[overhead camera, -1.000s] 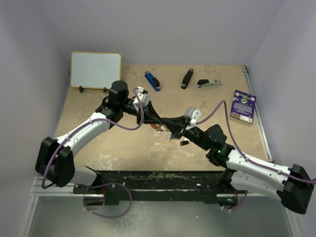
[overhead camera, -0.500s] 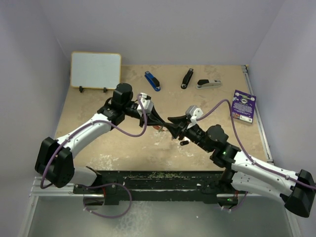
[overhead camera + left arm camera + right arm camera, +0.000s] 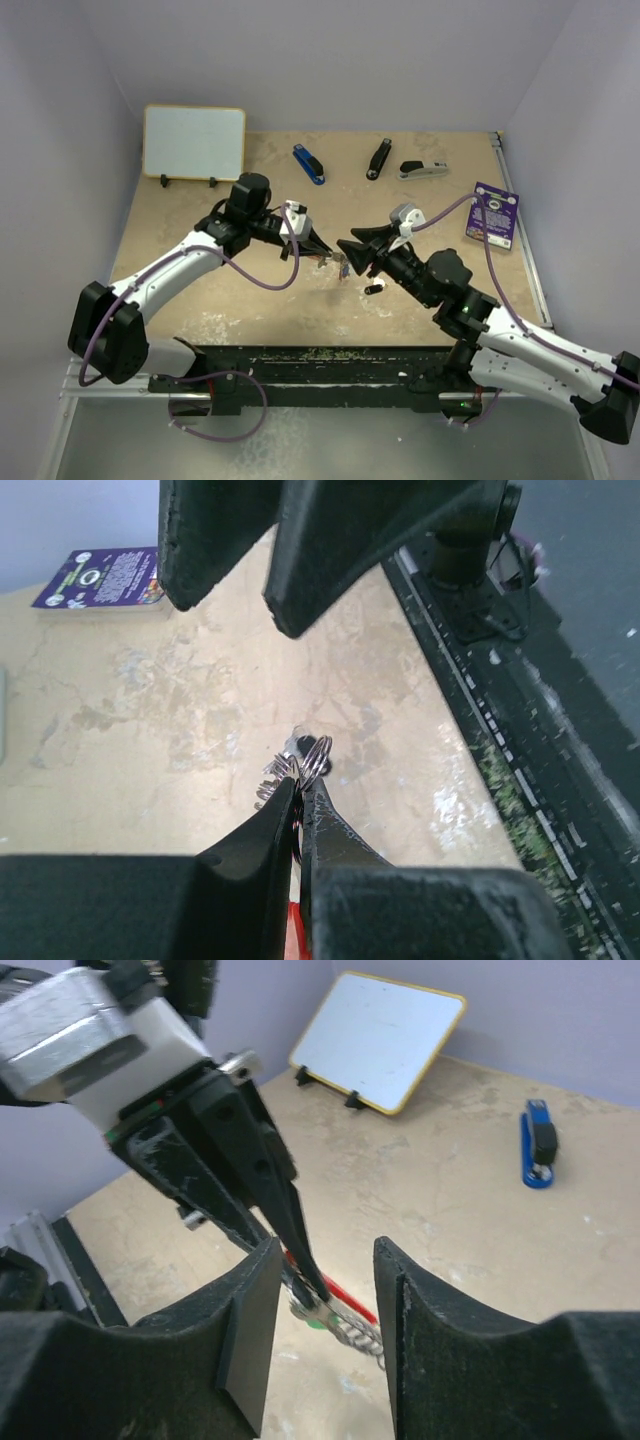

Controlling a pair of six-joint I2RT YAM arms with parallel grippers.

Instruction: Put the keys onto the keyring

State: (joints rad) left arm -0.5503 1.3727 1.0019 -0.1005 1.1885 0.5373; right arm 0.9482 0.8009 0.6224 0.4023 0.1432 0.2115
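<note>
A second ago the two grippers were nose to nose over the middle of the tabletop (image 3: pixel 250 300); now the right gripper (image 3: pixel 352 250) has let go and backed off toward the right edge; its fingers stand apart with nothing held between them. The left gripper (image 3: pixel 300 785) has hardly moved; its fingers are pressed tight together on the keyring (image 3: pixel 315 760), and the silver ring pokes out past the tips, held up above the middle of the tabletop.

I think this means the right arm has just finished a try at the ring, or has given up on one, and is free to fetch the next key; I cannot tell which. One small dark key (image 3: pixel 372 289) lies on the tabletop just below the two grippers, toward the near edge; no gripper touches it, so the job is not done.

Some things are hard to see. From the right wrist I can spot a bit of red and a bit of green under the ring, and a small jagged silver piece hanging there; it may be a key or the chain; it is too small to say. The other coloured keys I cannot find at all; the arms may cover them. From above, the ring itself is only a tiny glint between the black fingers.
</note>
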